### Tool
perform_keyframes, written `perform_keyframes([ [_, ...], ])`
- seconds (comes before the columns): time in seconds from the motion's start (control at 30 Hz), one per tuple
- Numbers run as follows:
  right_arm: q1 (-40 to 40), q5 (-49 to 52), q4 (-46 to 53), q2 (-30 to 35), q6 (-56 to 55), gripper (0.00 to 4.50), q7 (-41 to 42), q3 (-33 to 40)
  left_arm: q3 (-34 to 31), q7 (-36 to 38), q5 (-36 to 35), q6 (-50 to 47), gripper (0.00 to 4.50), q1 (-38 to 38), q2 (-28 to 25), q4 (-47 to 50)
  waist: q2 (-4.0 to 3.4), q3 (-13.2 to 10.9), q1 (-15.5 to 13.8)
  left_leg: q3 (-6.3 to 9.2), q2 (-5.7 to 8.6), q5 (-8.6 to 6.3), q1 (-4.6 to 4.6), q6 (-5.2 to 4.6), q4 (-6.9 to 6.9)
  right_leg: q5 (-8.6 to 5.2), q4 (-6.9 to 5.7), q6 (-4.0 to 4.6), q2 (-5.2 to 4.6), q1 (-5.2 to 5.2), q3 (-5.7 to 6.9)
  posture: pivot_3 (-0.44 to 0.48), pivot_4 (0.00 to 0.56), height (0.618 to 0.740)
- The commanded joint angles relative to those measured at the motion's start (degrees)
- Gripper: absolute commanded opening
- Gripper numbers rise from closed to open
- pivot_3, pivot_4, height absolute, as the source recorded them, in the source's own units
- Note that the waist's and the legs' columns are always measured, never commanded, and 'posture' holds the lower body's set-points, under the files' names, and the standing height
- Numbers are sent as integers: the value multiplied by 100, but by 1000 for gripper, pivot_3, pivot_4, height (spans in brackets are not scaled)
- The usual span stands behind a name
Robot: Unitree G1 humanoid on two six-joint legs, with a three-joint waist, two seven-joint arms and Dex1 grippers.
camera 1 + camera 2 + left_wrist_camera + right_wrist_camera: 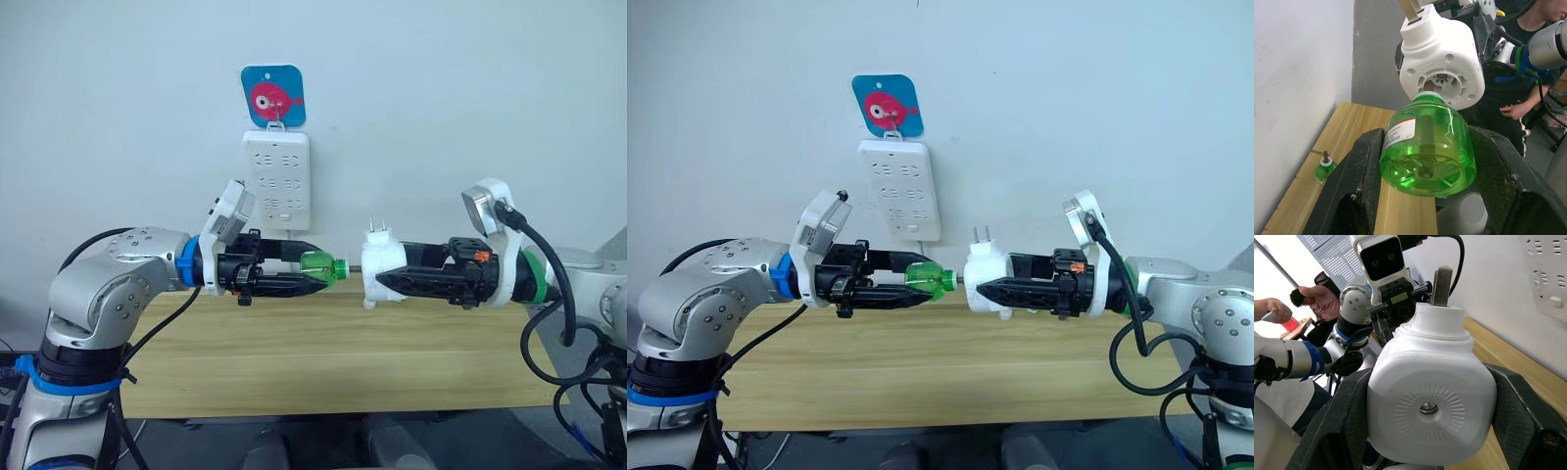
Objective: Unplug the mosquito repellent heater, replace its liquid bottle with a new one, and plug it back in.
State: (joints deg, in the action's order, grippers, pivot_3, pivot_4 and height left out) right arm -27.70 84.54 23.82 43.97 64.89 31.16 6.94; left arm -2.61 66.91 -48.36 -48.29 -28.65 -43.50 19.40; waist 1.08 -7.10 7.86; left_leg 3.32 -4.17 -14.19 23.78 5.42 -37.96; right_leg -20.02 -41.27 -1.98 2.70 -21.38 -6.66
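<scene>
Left gripper [312, 270] pinches a green bottle [323, 265] and the right gripper [387, 279] clamps the heater [380, 266]; both are held in the air above the table [323, 362], in front of the power strip [276, 176] on the wall. In the left eye view the bottle lies on its side, its long axis level, neck toward 3 o'clock and just short of the heater's underside, which faces 9 o'clock. The heater's prongs stick up toward 12 o'clock.

Left wrist view: the bottle's base faces the camera and its neck sits at the heater's round socket. An off-axis approach looks like the main risk: a tilted neck could jam on the socket rim or cross-thread. The wick running down the bottle's centre could bend.

A second small green bottle [1325, 168] stands on the table by the wall.

Right wrist view: the heater's vented face [1428, 408] fills the space between the black fingers [1339, 421]. Its rounded shell could slip or rotate in that hold if the bottle is twisted hard.
</scene>
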Motion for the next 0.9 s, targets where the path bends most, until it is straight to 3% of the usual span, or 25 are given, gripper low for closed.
perform_keyframes([
  [0.03, -84, 150, 32, -9, -100, 3004, 34, 125, -56, 30, -76, 25, 2341, 11, -72, 74, 0, 0, 0, 0, 0, 0, 0, 0, 0, 0, 0, 0, 0, 0, 0, -81, 61, 735],
  [0.9, 10, 82, 94, -187, -128, 3004, -73, -1, -82, -190, -610, -338, 2336, -182, 105, 190, 0, 0, 0, 0, 0, 0, 0, 0, 0, 0, 0, 0, 0, 0, 0, -86, 65, 735],
])
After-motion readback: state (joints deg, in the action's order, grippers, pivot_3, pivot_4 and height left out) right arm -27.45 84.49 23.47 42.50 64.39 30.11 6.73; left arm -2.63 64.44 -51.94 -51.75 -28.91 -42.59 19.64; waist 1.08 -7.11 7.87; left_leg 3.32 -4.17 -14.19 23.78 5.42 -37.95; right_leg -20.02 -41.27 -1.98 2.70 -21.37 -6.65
